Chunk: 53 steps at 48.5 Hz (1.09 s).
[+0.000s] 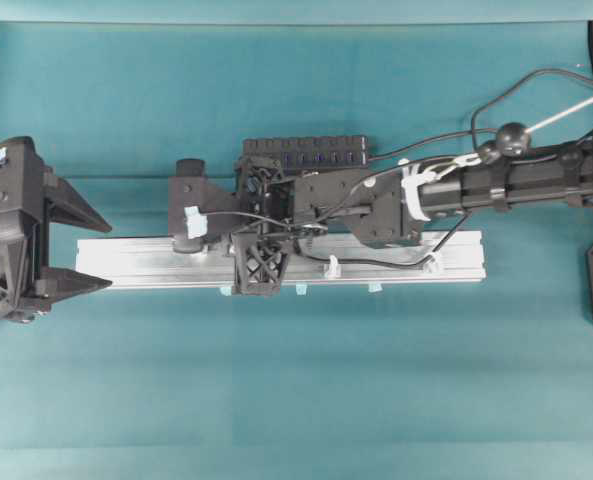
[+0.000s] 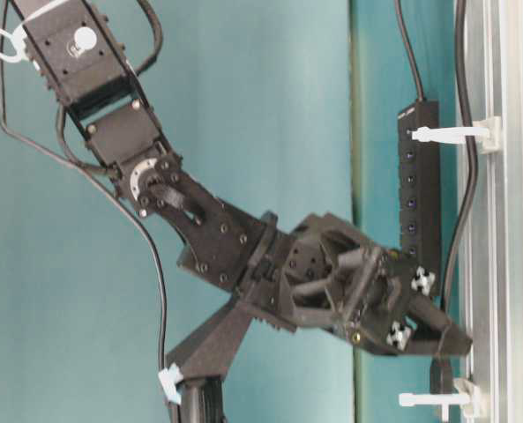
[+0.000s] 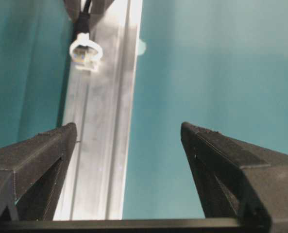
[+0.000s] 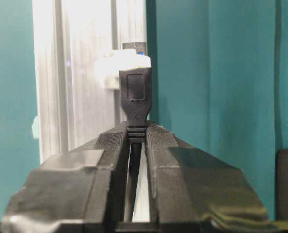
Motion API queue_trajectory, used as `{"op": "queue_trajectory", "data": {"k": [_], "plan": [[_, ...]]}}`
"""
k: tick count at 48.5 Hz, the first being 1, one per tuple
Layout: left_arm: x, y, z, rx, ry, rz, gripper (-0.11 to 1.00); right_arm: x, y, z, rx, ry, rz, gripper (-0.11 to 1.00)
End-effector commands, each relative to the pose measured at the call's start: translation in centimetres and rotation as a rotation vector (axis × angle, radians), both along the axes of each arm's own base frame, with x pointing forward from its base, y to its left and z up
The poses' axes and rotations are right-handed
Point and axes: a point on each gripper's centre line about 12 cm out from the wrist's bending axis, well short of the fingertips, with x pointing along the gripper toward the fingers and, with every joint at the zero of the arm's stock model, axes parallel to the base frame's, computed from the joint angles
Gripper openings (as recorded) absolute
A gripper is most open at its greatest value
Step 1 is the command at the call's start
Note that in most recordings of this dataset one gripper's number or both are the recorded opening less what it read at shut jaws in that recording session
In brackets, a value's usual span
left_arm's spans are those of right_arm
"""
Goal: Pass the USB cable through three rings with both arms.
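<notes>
We see a rail (image 1: 396, 268) of brushed aluminium, pale and satiny, with fine lengthwise streaks. The ring (image 4: 122, 65) on it looks like milky, translucent plastic, smooth and slightly glossy. The cable (image 4: 135, 94) has a matt black moulded plastic plug with a shiny metal tip. The right gripper (image 4: 136, 141) shows layered, ribbed black printed plastic, partly wrapped in dull black tape. The table (image 1: 296, 400) looks like matt teal cloth.

black usb cable (image 4: 135, 94) plug tip entering a white ring (image 4: 122, 65) on the rail
</notes>
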Motion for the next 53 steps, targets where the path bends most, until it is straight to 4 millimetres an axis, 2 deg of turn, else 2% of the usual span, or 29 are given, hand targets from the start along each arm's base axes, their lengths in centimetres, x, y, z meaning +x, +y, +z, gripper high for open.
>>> {"op": "queue_trajectory", "data": {"k": [1, 11, 38, 53], "plan": [[0.3, 0.0, 0.4, -0.001, -0.015, 0.003, 0.93, 0.9, 0.4, 1.0, -0.009, -0.034, 0.019, -0.07], [0.3, 0.1, 0.3, 0.002, -0.014, 0.002, 0.93, 1.6, 0.6, 1.3, -0.005, -0.058, 0.02, -0.07], [1.2, 0.4, -1.1, 0.001, -0.003, 0.013, 0.93, 1.1, 1.6, 0.9, -0.004, -0.033, 0.039, -0.07], [1.1, 0.4, -1.0, 0.001, -0.006, 0.015, 0.93, 2.1, 1.8, 1.8, -0.006, -0.099, 0.047, -0.07]]}}
